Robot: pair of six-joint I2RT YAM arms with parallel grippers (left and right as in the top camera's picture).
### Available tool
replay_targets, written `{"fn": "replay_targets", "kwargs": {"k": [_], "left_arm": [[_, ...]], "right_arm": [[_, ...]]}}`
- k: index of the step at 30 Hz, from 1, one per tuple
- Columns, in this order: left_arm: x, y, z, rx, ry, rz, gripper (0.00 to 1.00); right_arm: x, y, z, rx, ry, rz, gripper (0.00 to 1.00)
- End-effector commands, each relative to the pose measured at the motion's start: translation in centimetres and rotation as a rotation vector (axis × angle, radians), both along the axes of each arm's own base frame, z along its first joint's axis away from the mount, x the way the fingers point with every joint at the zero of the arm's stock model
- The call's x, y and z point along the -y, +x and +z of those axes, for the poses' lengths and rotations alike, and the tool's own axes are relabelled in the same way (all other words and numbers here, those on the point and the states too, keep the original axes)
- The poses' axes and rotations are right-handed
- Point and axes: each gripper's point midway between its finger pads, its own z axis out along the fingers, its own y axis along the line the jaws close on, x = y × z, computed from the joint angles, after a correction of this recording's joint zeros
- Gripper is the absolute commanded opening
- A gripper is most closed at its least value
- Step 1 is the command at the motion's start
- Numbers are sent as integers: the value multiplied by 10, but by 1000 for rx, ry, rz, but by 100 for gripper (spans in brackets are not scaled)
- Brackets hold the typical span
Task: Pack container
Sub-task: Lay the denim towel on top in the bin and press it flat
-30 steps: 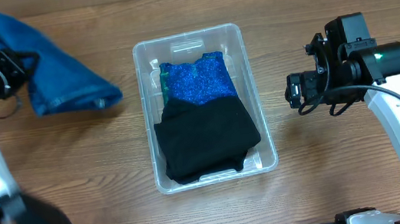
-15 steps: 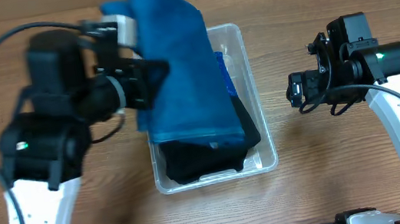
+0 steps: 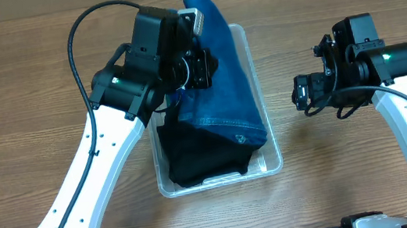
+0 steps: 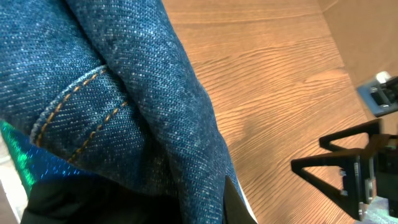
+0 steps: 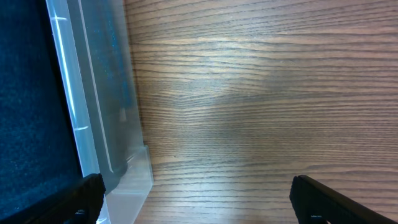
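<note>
The clear plastic container [image 3: 220,181] sits mid-table, and its wall shows at the left of the right wrist view [image 5: 106,93]. A black garment [image 3: 194,158] lies in its near half. A glittery blue-green cloth [image 4: 17,163] peeks out under it. My left gripper [image 3: 203,65] is shut on a blue denim garment [image 3: 230,103], which hangs over the container's right side and fills the left wrist view [image 4: 124,93]. My right gripper [image 3: 303,93] is open and empty just right of the container, over bare wood [image 5: 199,208].
The wooden table [image 3: 353,173] spreads all round the container. A cardboard wall [image 4: 373,37] runs along the table's far edge. The right arm [image 4: 354,174] shows in the left wrist view.
My left arm has swung in from the far left, carrying the denim garment over the container. It now drapes lower over the right side. The right arm has not moved.
</note>
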Motion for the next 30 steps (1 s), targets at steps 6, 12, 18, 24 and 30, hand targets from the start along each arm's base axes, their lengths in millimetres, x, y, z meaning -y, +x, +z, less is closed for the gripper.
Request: {"fn": "replay_targets", "kwargs": {"k": [6, 12, 18, 24, 30], "left_arm": [[-2, -9, 27, 28, -38, 0, 4], [1, -9, 27, 28, -44, -3, 4], [6, -9, 27, 26, -55, -3, 4], [15, -2, 11, -25, -58, 4, 4], [10, 3, -13, -82, -5, 38, 72]], "right_arm": [[0, 4, 7, 26, 8, -6, 100], [0, 4, 7, 26, 8, -7, 100], [0, 4, 7, 25, 8, -6, 100], [0, 4, 7, 25, 8, -6, 100], [0, 3, 7, 23, 7, -6, 100]]}}
